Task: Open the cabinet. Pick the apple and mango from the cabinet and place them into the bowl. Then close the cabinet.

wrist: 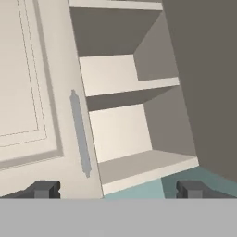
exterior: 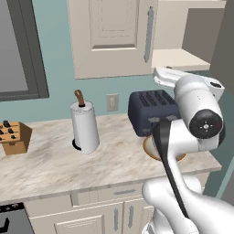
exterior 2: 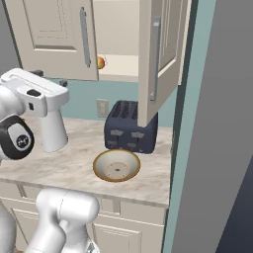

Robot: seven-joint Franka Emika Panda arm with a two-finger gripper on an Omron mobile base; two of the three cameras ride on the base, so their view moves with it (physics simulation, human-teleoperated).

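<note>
My gripper (wrist: 118, 190) is open and empty: in the hand view its two dark tips stand far apart at the bottom, with nothing between them. From the base views I see mostly the white hand body, in front of the cabinet's lower edge; the dark fingertips show just past it in the right one.

The cabinet (exterior: 112, 36) is half open. Its left door (wrist: 32, 92) is shut, with the grey bar handle (wrist: 80, 134) running down its right edge. The right door (exterior 2: 158, 59) is swung out toward me, and in the right base view it covers much of the inside.

In the hand view I look into the open half: two cream shelves (wrist: 139, 166), both bare as far as I can see, with the swung door's dark face cutting off the right side.

The mango (exterior 2: 101, 62) shows in the right base view as a small yellow-orange ball on the bottom shelf, peeking out just past the edge of the shut left door, partly hidden by it. I cannot find the apple; the doors may cover it.

The bowl (exterior 2: 117, 166) sits on the counter (exterior 2: 59, 168) just in front of the dark toaster (exterior 2: 129, 127), below the open door. Its pale inside holds no fruit. In the left base view my arm hides most of the bowl, leaving only a slice of tan rim.

A paper towel roll (exterior: 84, 125) stands left of the toaster, and a knife block (exterior: 14, 136) sits at the far left, cut off by the frame edge.
</note>
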